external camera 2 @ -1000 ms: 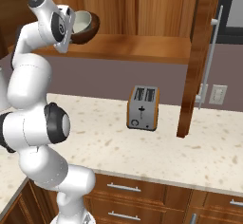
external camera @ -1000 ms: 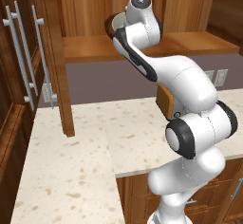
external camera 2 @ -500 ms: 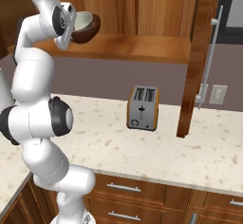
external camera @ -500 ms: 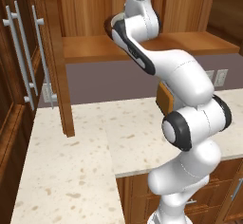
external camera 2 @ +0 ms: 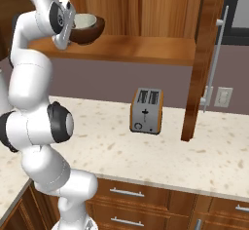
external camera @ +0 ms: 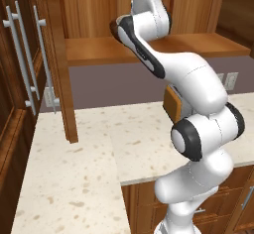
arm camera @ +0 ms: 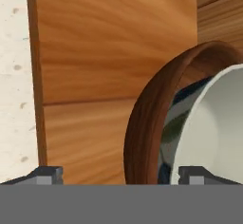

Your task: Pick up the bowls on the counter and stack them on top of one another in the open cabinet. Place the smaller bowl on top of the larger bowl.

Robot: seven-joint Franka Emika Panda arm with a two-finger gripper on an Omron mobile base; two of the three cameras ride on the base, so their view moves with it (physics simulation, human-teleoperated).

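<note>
On the open cabinet's plank shelf (external camera 2: 146, 48) the wide dark brown wooden bowl (external camera 2: 90, 33) holds the small pale bowl (external camera 2: 85, 20). Just left of the stacked bowls is my gripper (external camera 2: 72, 28), at their rim. In the hand view the wooden bowl's rim (arm camera: 147, 118) and the pale bowl's wall (arm camera: 213, 123) loom close. My gripper (arm camera: 122, 175) is open, its fingertips (arm camera: 45, 174) set wide apart with the wooden rim between them. The arm hides the hand in the left base view.
A silver and orange toaster (external camera 2: 146, 111) stands on the beige speckled counter (external camera 2: 112, 141) below the shelf. A wooden post (external camera 2: 197, 78) rises at the right, and a dark tall cabinet with long silver handles (external camera: 22, 59) stands at the left.
The arm's upper links have risen and straightened a little, with the hand staying by the bowls. Both bowls have tipped back towards level on the shelf.
</note>
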